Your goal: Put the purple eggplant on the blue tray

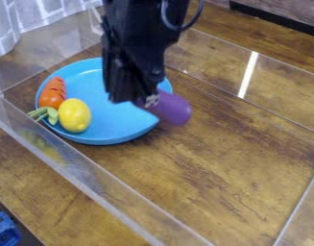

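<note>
The purple eggplant (175, 110) hangs at the right rim of the blue tray (92, 76), partly over the wooden table. Only its rounded purple end shows; the rest is hidden behind the arm. My black gripper (152, 99) reaches down over the tray's right half and is shut on the eggplant. The fingertips are hard to make out against the dark arm body.
A yellow lemon (75, 114) and an orange carrot (53, 93) lie on the tray's left side. Clear plastic walls (69, 163) fence the wooden table at the front and left. A clear stand (95, 21) sits at the back.
</note>
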Robot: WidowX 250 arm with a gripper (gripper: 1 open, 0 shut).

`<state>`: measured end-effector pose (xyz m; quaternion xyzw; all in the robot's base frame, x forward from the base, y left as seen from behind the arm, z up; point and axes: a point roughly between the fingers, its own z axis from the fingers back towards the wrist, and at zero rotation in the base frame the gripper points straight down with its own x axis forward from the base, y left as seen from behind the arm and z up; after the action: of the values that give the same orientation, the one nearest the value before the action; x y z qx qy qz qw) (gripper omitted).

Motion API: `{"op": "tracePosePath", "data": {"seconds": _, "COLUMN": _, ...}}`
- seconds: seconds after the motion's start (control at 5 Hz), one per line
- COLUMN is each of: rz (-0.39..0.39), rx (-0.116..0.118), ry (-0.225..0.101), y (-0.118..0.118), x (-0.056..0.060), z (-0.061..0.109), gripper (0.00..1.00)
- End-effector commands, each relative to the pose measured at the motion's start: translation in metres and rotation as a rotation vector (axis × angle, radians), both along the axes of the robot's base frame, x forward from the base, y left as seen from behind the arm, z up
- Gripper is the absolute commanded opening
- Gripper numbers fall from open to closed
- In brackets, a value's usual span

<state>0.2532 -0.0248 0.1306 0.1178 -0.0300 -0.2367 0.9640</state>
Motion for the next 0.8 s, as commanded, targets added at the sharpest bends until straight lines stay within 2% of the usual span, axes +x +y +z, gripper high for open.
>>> {"op": "tracePosePath", "data": {"seconds": 0.0, "rz": -0.001, "rx": -0.011, "ry": -0.08, "y": -0.015, "x": 0.001, "z": 0.015, "gripper": 1.0}}
{"op": "tracePosePath", "data": {"seconds": 0.2, "rz": -0.018, "rx": -0.008, "ry": -0.102, "y": -0.027, "x": 0.007, "z": 0.011, "gripper": 1.0}}
{"op": "tracePosePath", "data": {"seconds": 0.6, "rz": -0.018, "rx": -0.011, "ry": -0.105, "y": -0.025, "x": 0.007, "z": -0.014, "gripper": 1.0}}
